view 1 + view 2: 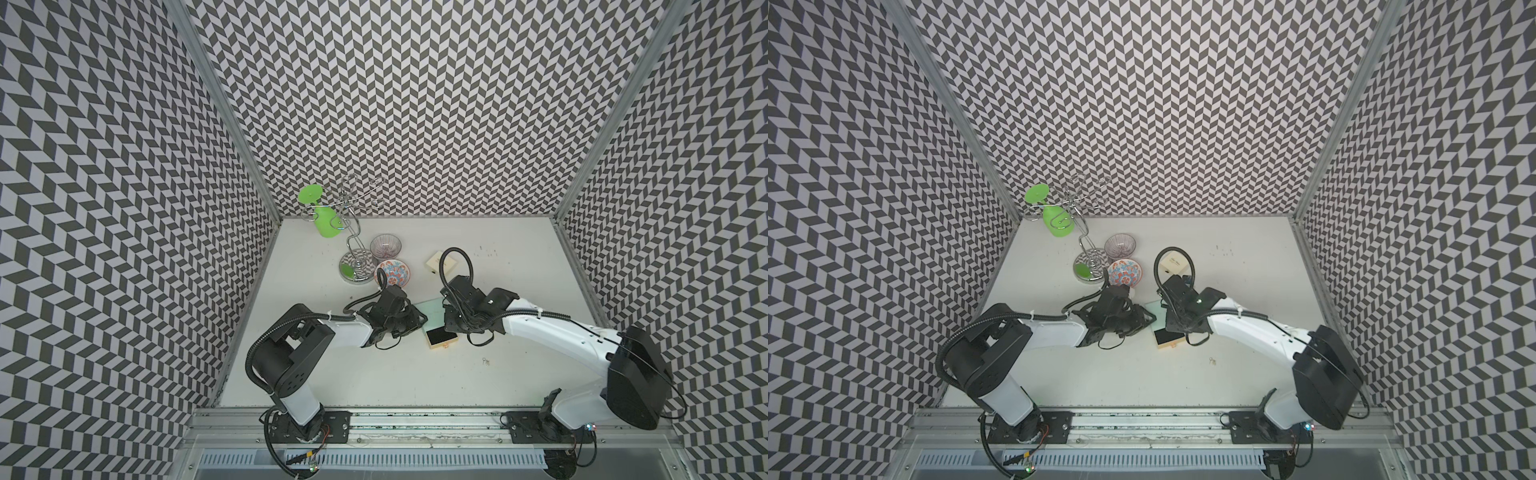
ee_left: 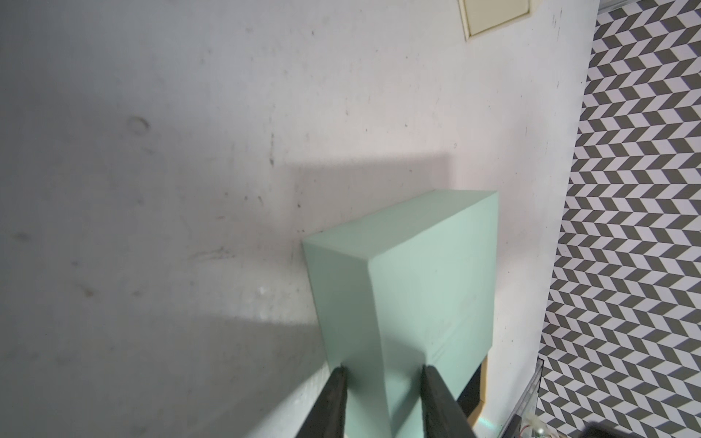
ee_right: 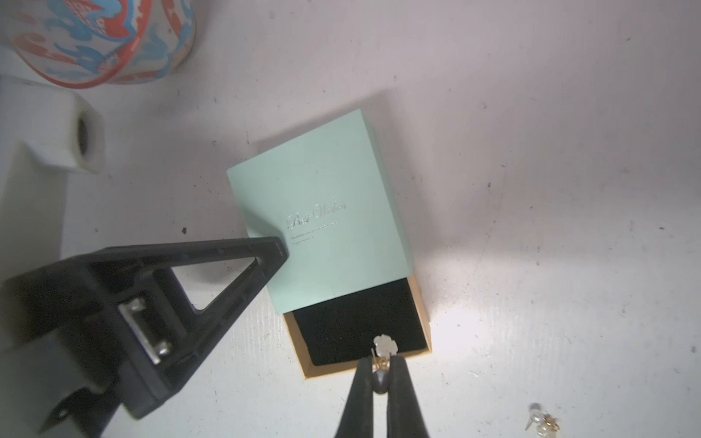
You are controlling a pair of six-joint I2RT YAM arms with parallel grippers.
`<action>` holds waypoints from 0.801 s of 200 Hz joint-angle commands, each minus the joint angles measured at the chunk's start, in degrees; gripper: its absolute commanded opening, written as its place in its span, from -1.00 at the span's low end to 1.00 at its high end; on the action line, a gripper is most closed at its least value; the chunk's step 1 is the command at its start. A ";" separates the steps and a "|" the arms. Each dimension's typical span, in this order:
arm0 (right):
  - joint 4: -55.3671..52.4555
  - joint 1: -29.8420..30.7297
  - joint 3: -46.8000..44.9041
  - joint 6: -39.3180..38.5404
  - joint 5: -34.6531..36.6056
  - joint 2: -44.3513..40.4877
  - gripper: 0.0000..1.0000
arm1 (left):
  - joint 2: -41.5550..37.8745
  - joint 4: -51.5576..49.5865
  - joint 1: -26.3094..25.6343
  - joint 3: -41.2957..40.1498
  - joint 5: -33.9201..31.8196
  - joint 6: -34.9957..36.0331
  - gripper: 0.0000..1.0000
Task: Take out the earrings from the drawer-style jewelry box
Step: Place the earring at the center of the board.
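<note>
With left fingers [image 2: 333,398] clamped on the mint sleeve [image 3: 322,208] and right fingers [image 3: 364,394] pinching a flower earring [image 3: 385,344] at the open drawer [image 3: 341,322] near edge, a slipping pinch could drop it back inside.

Robotics lab cell: chevron-patterned walls [image 1: 415,104], aluminium base rail [image 1: 415,420], 2 robot arms [image 1: 349,332].

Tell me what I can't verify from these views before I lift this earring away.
- Back of the drawer: right wrist view, covered by the mint sleeve; any earrings in there are unseen.
- The held earring and right gripper: both top views, hidden beneath the right arm.
- The loose earring: cut by the right wrist view's edge; too small to detail in a top view.
</note>
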 commanded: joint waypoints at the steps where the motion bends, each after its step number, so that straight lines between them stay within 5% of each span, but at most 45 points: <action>1: -3.70 -1.05 -4.11 2.48 2.55 -4.85 -0.92 | 1.96 -3.76 -0.71 0.36 -0.95 0.53 -0.32; 63: -6.82 -4.99 -17.12 6.74 0.15 -15.18 -0.90 | 2.01 -3.76 -0.72 0.57 -0.73 0.59 -0.32; 160: -6.01 -6.88 -24.56 8.51 -2.23 -15.43 -0.90 | 2.09 -3.63 -0.77 0.59 -0.78 0.44 -0.32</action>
